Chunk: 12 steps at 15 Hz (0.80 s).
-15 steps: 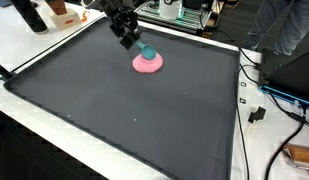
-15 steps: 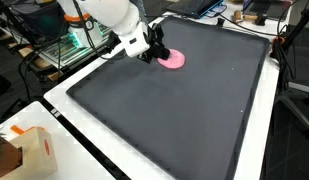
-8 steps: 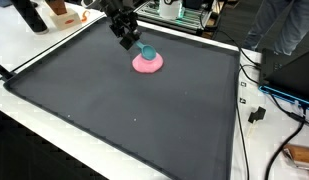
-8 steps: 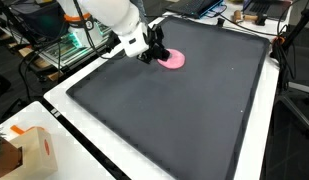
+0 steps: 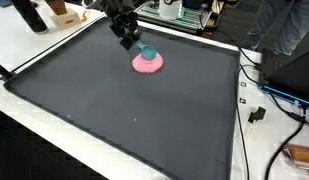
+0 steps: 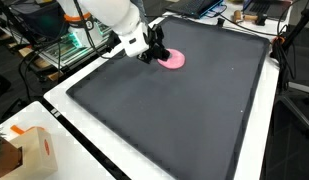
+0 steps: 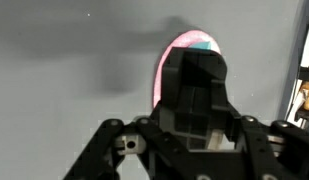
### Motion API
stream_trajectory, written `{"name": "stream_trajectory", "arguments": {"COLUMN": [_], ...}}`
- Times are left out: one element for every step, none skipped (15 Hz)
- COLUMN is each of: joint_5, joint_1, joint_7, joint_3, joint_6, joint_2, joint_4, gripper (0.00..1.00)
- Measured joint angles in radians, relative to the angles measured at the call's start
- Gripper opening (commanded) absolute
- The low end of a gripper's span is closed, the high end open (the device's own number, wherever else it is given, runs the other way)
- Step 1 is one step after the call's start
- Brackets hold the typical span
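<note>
A: How much of the pink plate [image 5: 147, 65] can you make out?

B: In both exterior views it is a small flat pink disc, too small for detail. In the wrist view the claw's dark body covers most of it, leaving only a curved pink edge [image 7: 162, 72].

A: And the teal piece [image 5: 147, 52]?

B: It sits on the plate's far edge, towards the claw. The wrist view shows only a sliver of it above the dark housing [image 7: 201, 42]. It looks like a scoop.

A: Where does the plate lie relative to the claw [image 5: 134, 44]?

B: Just beside it. The fingertips come down at the plate's far rim, right at the teal piece. In an exterior view the claw hides the left part of the plate [image 6: 175, 61].

A: Is the claw spread or clamped?

B: I cannot tell. The fingers are a dark clump in the exterior views, and their own housing hides them in the wrist view. They look to be gripping the teal piece.

A: What is around them?

B: The plate rests on a black mat [image 5: 144, 110], near its far edge, and the mat lies on a white table [image 6: 104, 150].
</note>
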<state>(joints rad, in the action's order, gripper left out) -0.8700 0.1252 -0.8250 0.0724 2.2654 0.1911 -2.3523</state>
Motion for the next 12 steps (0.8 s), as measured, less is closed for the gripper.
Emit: {"name": "stream_trajectory", "arguments": {"joint_5": [0.000, 0.000, 0.000, 0.000, 0.000, 0.000, 0.000, -0.002, -0.003, -0.004, -0.004, -0.004], "joint_1": [0.000, 0.000, 0.000, 0.000, 0.001, 0.001, 0.001, 0.001, 0.001, 0.001, 0.001, 0.001], "joint_7": [0.000, 0.000, 0.000, 0.000, 0.001, 0.001, 0.001, 0.001, 0.001, 0.001, -0.001, -0.001], "joint_3": [-0.001, -0.001, -0.001, -0.001, -0.001, -0.001, -0.001, -0.001, -0.002, -0.002, -0.003, -0.005], "joint_6": [0.000, 0.000, 0.000, 0.000, 0.000, 0.000, 0.000, -0.002, -0.006, -0.010, -0.015, -0.016], "joint_2": [0.000, 0.000, 0.000, 0.000, 0.000, 0.000, 0.000, -0.001, -0.002, -0.003, -0.005, -0.007], "joint_4": [0.001, 0.001, 0.001, 0.000, 0.000, 0.000, 0.000, 0.000, 0.001, 0.002, 0.003, 0.004], "gripper": [0.29, 0.29, 0.29, 0.29, 0.29, 0.29, 0.29, 0.29, 0.29, 0.29, 0.29, 0.29]}}
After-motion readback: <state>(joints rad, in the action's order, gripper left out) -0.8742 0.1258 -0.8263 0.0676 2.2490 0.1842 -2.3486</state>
